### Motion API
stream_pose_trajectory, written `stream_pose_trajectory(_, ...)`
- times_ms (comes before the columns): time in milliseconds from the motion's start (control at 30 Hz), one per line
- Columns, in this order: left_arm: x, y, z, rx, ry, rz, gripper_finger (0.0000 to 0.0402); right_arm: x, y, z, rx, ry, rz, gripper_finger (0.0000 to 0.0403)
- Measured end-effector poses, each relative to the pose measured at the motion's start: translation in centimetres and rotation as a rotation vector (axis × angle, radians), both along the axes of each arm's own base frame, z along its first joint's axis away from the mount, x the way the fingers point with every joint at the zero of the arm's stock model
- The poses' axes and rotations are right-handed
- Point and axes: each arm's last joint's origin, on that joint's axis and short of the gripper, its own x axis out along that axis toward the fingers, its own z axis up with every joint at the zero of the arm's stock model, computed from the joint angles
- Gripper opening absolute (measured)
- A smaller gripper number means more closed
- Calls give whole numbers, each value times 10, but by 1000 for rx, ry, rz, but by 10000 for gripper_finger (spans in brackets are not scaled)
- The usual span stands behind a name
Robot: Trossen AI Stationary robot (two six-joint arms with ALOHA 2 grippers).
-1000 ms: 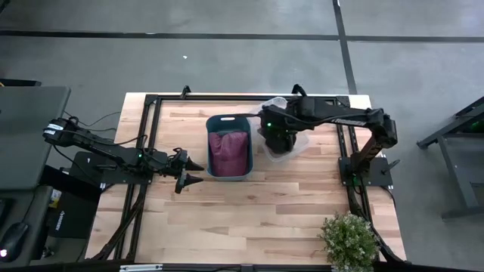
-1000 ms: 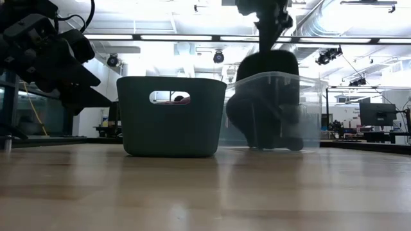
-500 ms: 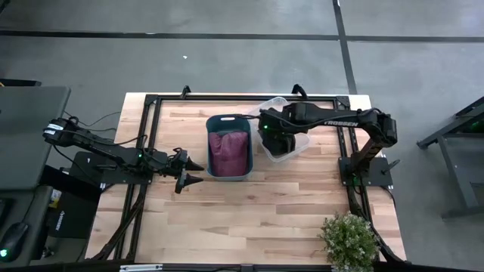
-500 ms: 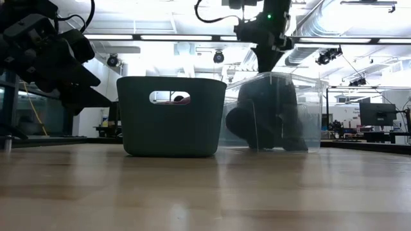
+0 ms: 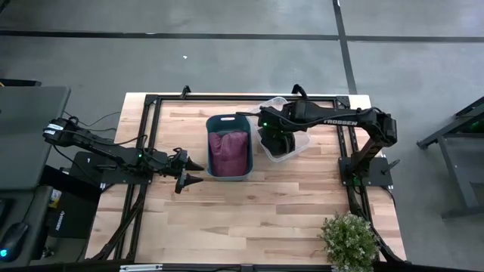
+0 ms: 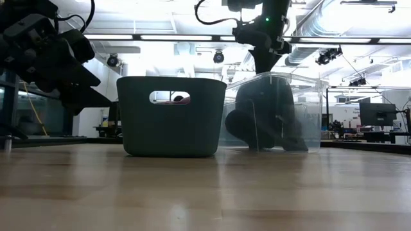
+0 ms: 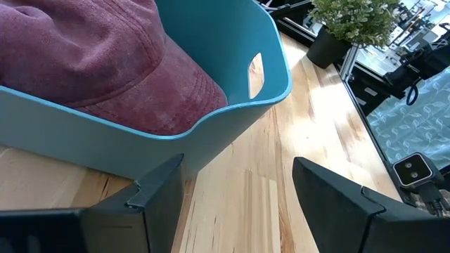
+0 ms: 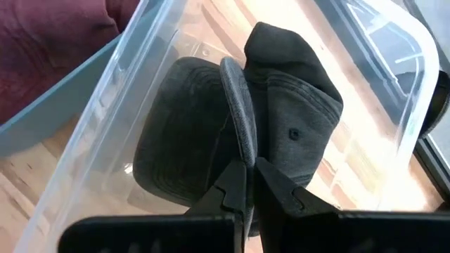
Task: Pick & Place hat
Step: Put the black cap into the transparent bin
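A dark grey hat point(image 8: 281, 119) sits inside a clear plastic bin point(image 5: 300, 145) at the table's far right. My right gripper point(image 8: 249, 176) is shut on it from above, and the low view shows the hat point(image 6: 263, 119) through the bin's wall. Left of the clear bin, a maroon hat point(image 5: 229, 151) lies in a teal bin point(image 5: 228, 119). My left gripper point(image 5: 195, 171) waits open just left of the teal bin, with nothing between its fingers. My right gripper pinches the edge of the dark hat's brim point(image 8: 241, 144) between its two fingertips. The fingers come steeply from above, pointing down into the clear bin. The brim stands on edge below them, and the hat's lower part point(image 6: 257, 142) reaches the bin's floor.
The teal bin's wall point(image 7: 211, 126) stands right before my left gripper. A black frame point(image 5: 155, 102) runs along the table's left, far and right sides. A potted plant point(image 5: 349, 240) stands at the near right corner. Bare wood lies along the near half.
My right gripper has gone down into the clear bin with the dark hat still pinched. The hat, which stood up above the bin's rim, now sits lower inside it, down on the floor.
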Motion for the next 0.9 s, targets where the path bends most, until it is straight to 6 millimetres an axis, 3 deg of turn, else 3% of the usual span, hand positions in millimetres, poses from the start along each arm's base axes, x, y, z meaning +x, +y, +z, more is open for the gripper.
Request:
stream_pose_trajectory(267,0,0,0,0,0,0,246,6,1,-4,63,-27,19,4)
stream_pose_trajectory(567,0,0,0,0,0,0,246,23,0,-30,134,18,67,5)
stream_pose_trajectory(900,0,0,0,0,-1,0,246,30,0,-29,166,-59,114,31)
